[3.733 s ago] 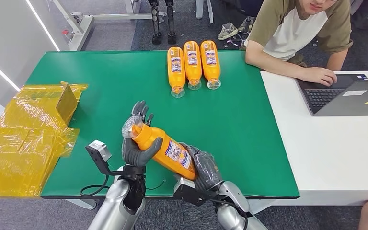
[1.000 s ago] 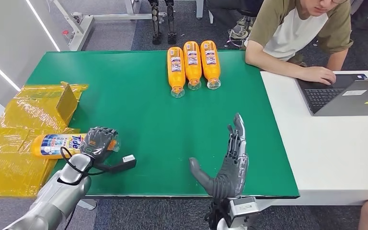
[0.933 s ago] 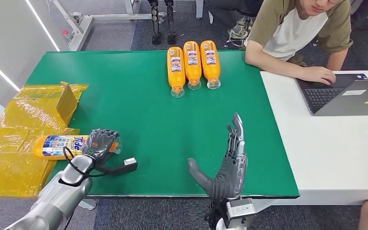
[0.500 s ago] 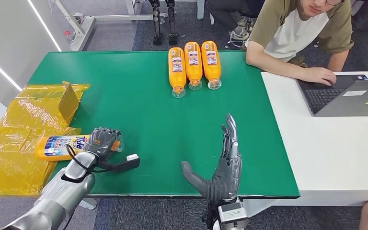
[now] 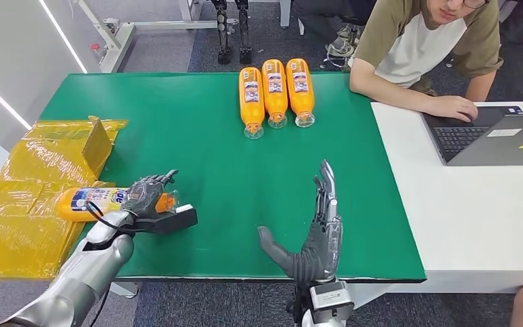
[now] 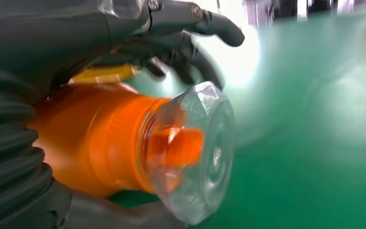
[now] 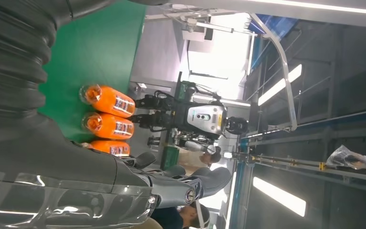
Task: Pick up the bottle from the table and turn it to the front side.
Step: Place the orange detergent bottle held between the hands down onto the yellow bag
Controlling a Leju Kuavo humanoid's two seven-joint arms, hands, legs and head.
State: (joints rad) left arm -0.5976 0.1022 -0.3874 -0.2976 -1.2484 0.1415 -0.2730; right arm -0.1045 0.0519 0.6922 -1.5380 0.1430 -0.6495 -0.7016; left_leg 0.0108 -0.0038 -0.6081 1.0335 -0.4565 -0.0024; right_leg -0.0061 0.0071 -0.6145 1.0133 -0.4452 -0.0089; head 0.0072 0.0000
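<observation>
Rolled since half a second ago: Tide bottle (image 5: 102, 199) shows less label, lying at 9 o'clock, table's left edge against yellow wrapping (image 5: 34, 177). Left hand (image 5: 146, 195) wraps its neck, fingers loosening, likely mid-turn. Right hand (image 5: 315, 235) idles, fingers straight, spread.

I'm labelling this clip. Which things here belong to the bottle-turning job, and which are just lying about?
Job: bottle, held by the left hand; right hand, holding nothing; green table.
Lying about: three orange bottles, yellow bags, laptop.
</observation>
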